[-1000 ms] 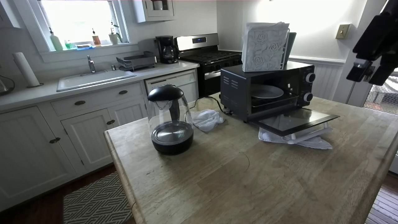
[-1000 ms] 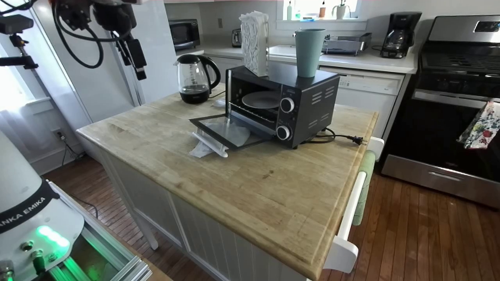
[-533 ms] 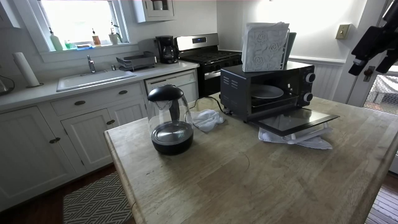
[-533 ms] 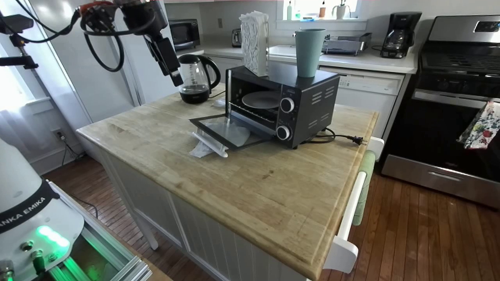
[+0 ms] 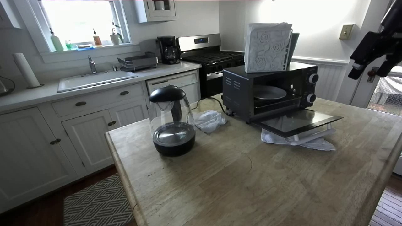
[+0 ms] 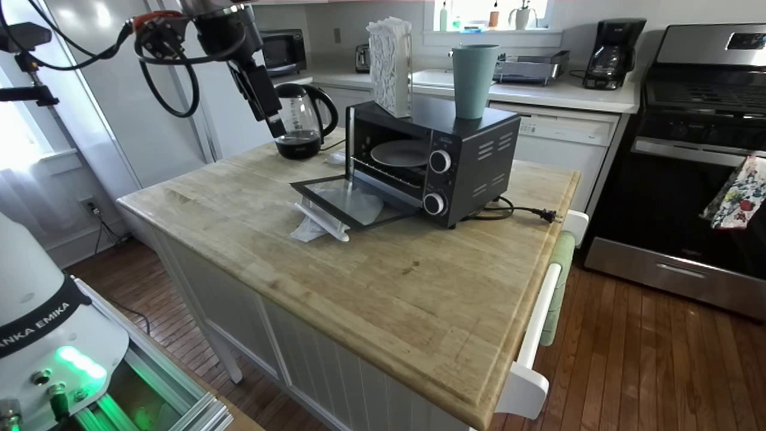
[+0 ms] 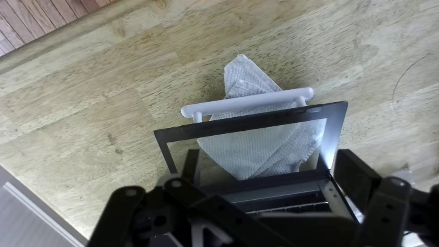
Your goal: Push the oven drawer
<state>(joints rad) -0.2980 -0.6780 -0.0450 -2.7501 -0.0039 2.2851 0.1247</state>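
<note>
The oven drawer is the flat dark-framed glass panel [image 5: 295, 121] folded down at the front of the small black toaster oven [image 5: 237, 94]. It lies open, nearly level, above the table in both exterior views [image 6: 344, 200]. A white bar handle [image 7: 247, 103] runs along the panel's outer edge. A plate shows inside the oven [image 6: 400, 153]. In the wrist view the panel's dark frame [image 7: 247, 122] lies ahead of and beneath my fingers. My gripper [image 7: 269, 157] is open and empty, its fingers wide apart. In the exterior views it hangs in the air [image 5: 369, 73], above and apart from the panel [image 6: 276, 127].
A crumpled white cloth or paper [image 7: 243, 70] lies under the panel and handle. A glass kettle [image 5: 174, 142] stands beside the oven. A white napkin holder [image 5: 267, 47] and a teal cup [image 6: 473, 84] stand on its top. A power cord [image 6: 514, 208] lies behind.
My gripper has moved toward the toaster oven and kettle and tilted. Its fingers are as far apart as one second ago. The panel, oven and other objects have not moved.
</note>
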